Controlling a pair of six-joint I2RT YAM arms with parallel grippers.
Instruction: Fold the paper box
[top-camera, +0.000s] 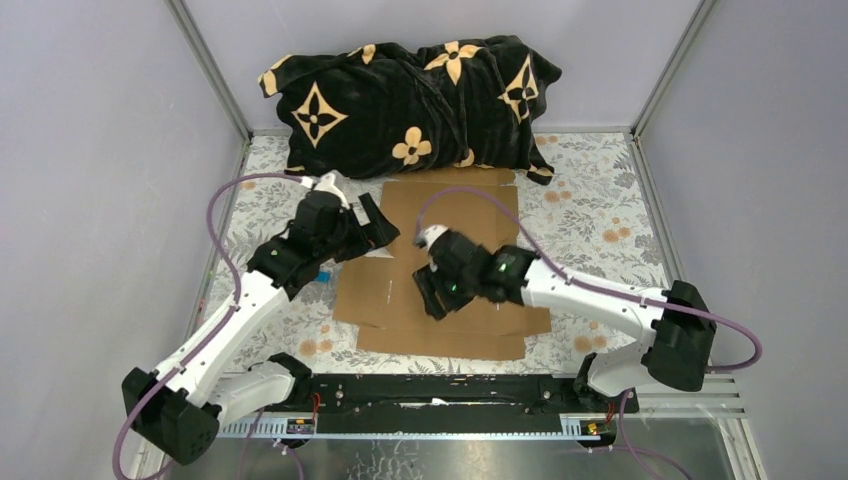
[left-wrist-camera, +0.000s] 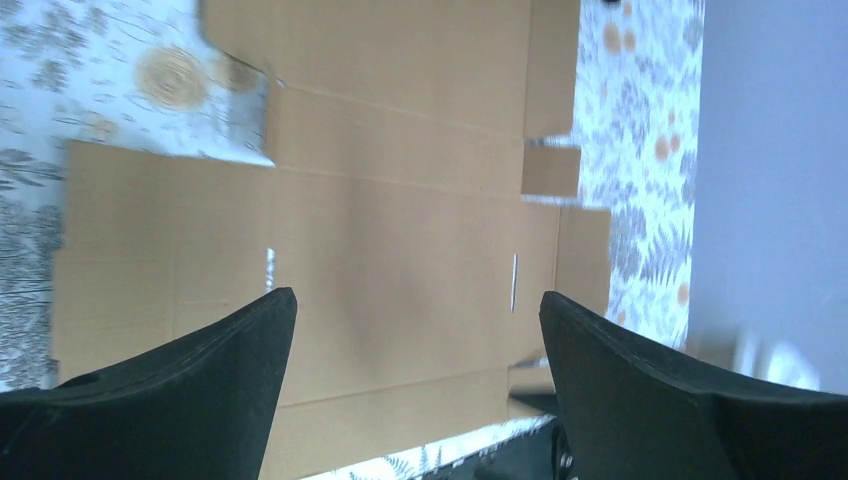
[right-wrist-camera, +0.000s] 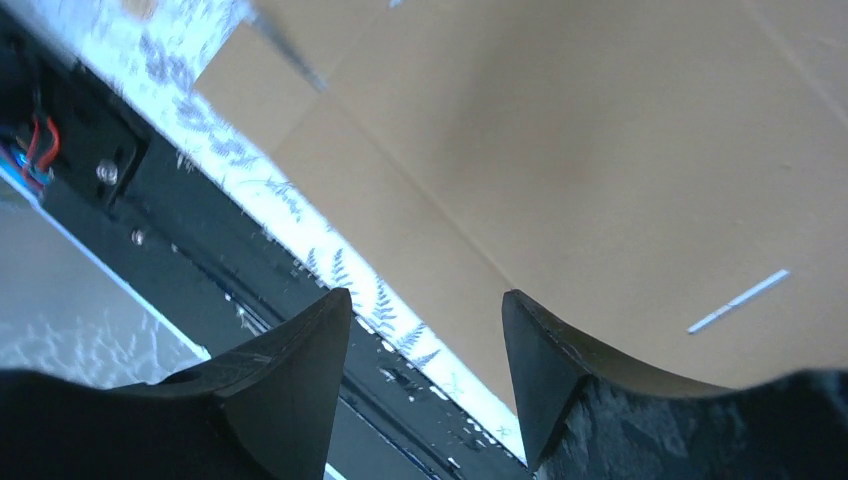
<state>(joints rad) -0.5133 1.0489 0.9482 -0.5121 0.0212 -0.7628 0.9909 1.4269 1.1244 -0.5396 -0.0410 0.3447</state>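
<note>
Now paper box (top-camera: 470, 205) lies flat, long axis near-far, directly under right gripper (top-camera: 433, 297) (spread, empty); left gripper (top-camera: 378, 232), spread too, at its left edge.

A floral-patterned table (top-camera: 600, 215) carries the flat paper box (top-camera: 385, 290) at its centre and a black flower-print cushion (top-camera: 410, 100) at the far edge

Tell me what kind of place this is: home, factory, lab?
Probably a lab test cell, not a home: plain panel walls on an aluminium frame, a black mounting rail along the near edge, and a cardboard sheet laid out on a floral tablecloth.
</note>
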